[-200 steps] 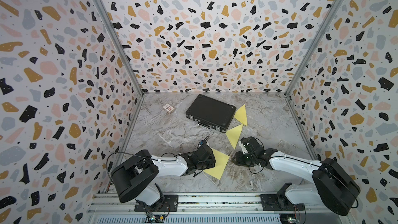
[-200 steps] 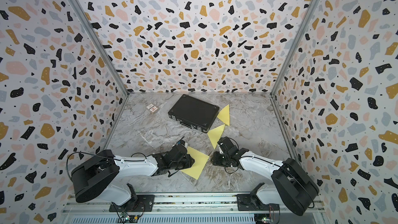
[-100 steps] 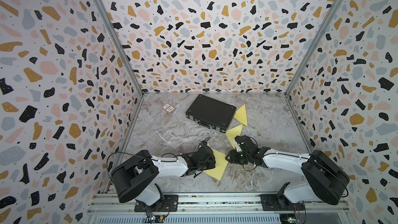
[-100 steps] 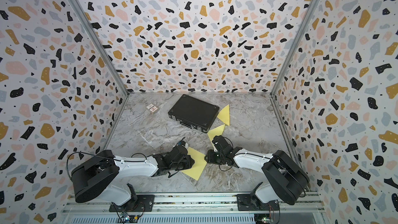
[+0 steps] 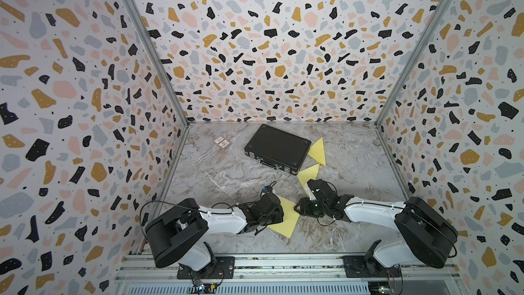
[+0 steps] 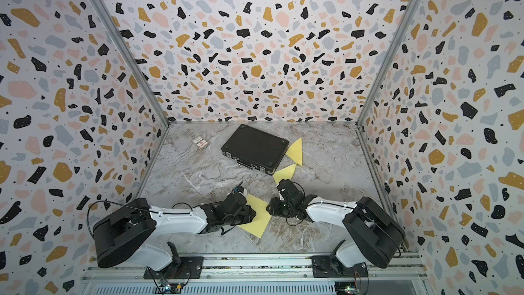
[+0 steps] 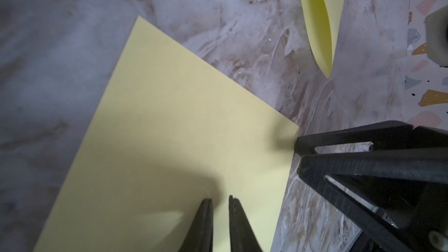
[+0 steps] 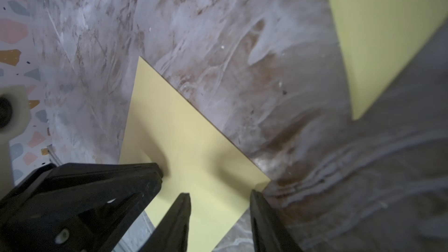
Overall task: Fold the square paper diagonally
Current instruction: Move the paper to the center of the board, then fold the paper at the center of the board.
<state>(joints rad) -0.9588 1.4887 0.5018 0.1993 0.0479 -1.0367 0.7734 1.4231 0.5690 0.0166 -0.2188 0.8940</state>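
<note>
Paper (image 5: 287, 217) lies flat; left gripper (image 7: 219, 204) over it, jaws a slit apart; right gripper (image 8: 219, 196) half-open at its corner.

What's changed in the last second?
The right hand swung in toward the left hand, reaching a corner of the flat paper, jaws open, gripping nothing. The left hand stayed on the paper; the case and folded sheets did not move.

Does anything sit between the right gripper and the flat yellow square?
Nothing visible does. The right gripper is open at a corner of the square paper; the left gripper stands over the opposite side. The folded triangles and black case lie farther back.
</note>
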